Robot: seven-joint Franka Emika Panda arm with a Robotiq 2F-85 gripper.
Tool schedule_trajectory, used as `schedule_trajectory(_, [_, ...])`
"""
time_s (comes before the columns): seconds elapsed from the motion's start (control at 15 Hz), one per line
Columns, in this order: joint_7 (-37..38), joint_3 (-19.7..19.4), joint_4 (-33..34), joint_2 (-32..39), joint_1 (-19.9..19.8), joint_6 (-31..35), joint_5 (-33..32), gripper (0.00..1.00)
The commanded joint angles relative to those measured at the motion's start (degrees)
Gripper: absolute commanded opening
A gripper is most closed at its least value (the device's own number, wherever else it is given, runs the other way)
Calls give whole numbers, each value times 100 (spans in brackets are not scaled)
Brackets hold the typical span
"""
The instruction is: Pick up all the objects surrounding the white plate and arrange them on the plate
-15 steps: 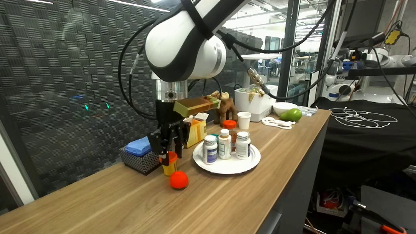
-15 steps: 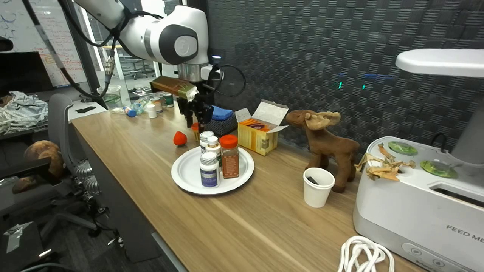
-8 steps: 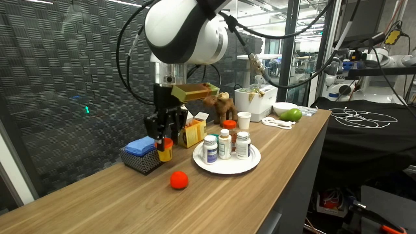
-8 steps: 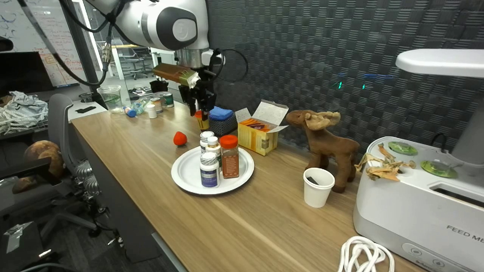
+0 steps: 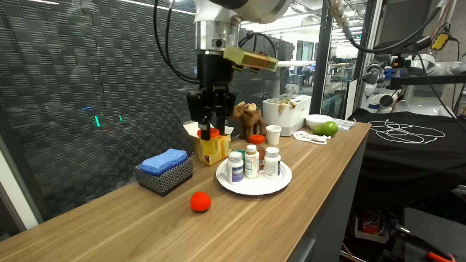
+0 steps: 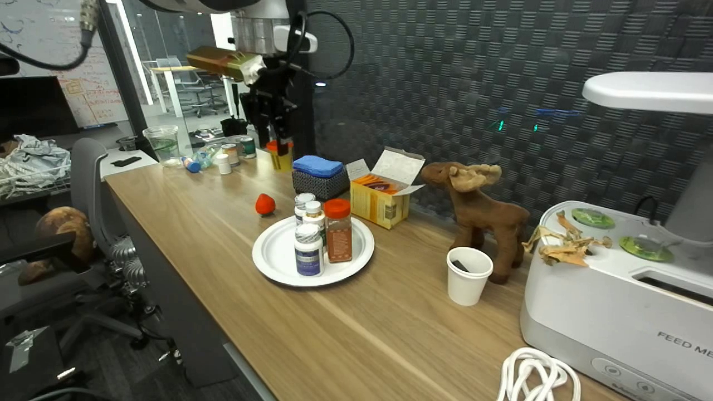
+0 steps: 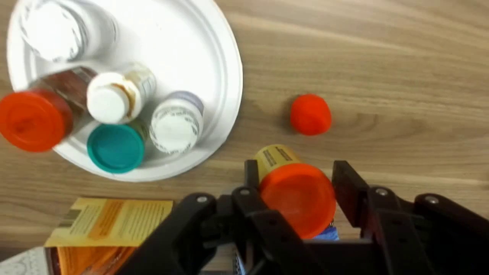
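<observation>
Claw (image 7: 297,183) stands only part-way open, and you have the orange-lidded cup (image 7: 298,200) gripped between its fingers (image 7: 348,193), close to the lid, with the yellow body below. In both exterior views you are holding it clear above the table (image 5: 127,229), lid uppermost. It hangs outside the rim of the white plate (image 7: 187,49), off to one side.

Near your claw in the wrist view, the red-orange ball (image 7: 310,114) sits on the table, apart from the plate. Farther out, the plate carries three white-capped bottles (image 7: 176,128), a red-topped jar (image 6: 338,239) and a teal-lidded jar (image 7: 115,148), all upright and bunched together; which of them touch, you cannot tell.

Beyond these you have a dark box (image 5: 171,180) with a blue cloth (image 5: 164,162) on top and, beside it near the plate, a yellow carton (image 6: 379,207) with its flaps open. Farther along the table, a white paper cup (image 6: 467,287) stands near a toy moose (image 6: 484,214).
</observation>
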Motion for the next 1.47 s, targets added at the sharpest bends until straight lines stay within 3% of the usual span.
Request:
schedule_trajectory(0.0, [-85,5,-994,-1063,-86,-361,236,27])
schedule_trajectory(0.33, [-89,-178,-1825,-1545,-225,66,158,27])
schedule_trajectory(0.6, [-226,-364,-2202,-1392,-379,653,286,27])
schedule_trajectory(1.4, [-797,-470,-2263,-594,-576,1253,806,27])
